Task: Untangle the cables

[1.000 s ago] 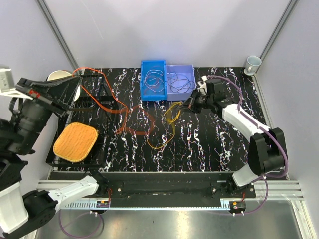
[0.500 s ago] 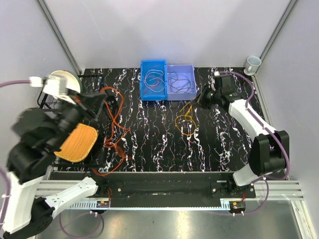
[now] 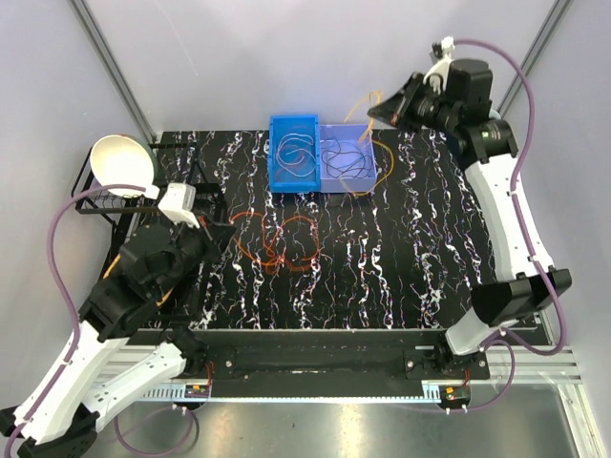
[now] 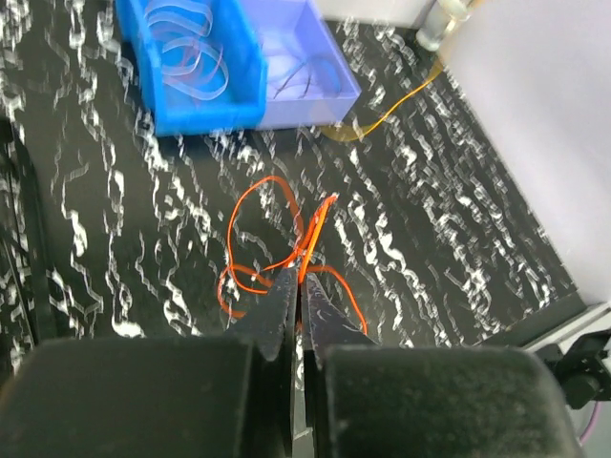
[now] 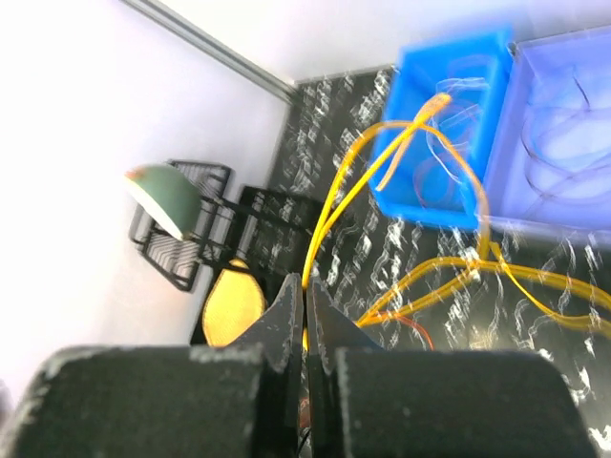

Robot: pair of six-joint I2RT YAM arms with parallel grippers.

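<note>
Two pincers, one cable each: at left, the left pincer (image 4: 302, 286) is clamped shut on an orange cable (image 4: 320, 219), whose loops lie on the table (image 3: 420, 258) just ahead of its tips. Beyond them stand a blue bin (image 3: 293, 122) and a lavender bin (image 3: 346, 128), each with cables inside. At right, the right pincer (image 5: 306, 291), held high and also fully closed, pinches a yellow cable (image 5: 430, 103) that hangs below it, draped across the lavender bin. The two strands look parted. The risk now appears to be the dangling yellow loops hooking the bin's rim or its contents, dragging them out; either thin strand could also slip from the tips.
</note>
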